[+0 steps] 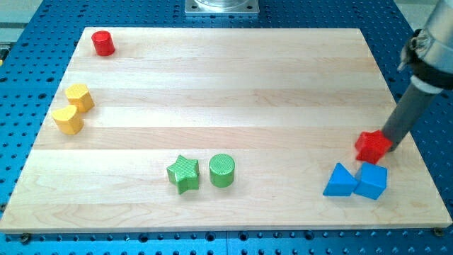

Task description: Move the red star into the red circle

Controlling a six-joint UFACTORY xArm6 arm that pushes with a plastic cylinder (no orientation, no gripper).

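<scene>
The red star (371, 146) is seen near the board's (226, 85) right edge, low in the view, with my tip (388, 145) pressed against its right side; the exact contact point is hidden behind the star's edge. No claw is fitted, only the dark rod, so nothing is gripped and no opening can be told. The rod is slanted up toward the view's top right, where it leaves the view. Just below the star, the blue cube (372, 181) and the blue triangle (340, 181) are set side by side, touching each other, the cube nearly touching the star. The red circle (102, 43) is placed at the board's top left corner, well apart from the star, across the whole board. Two yellow blocks (79, 97) (68, 120) are found by the left edge, close together. The green star (184, 174) and the green circle (221, 170) are set just beside each other near the bottom middle.
</scene>
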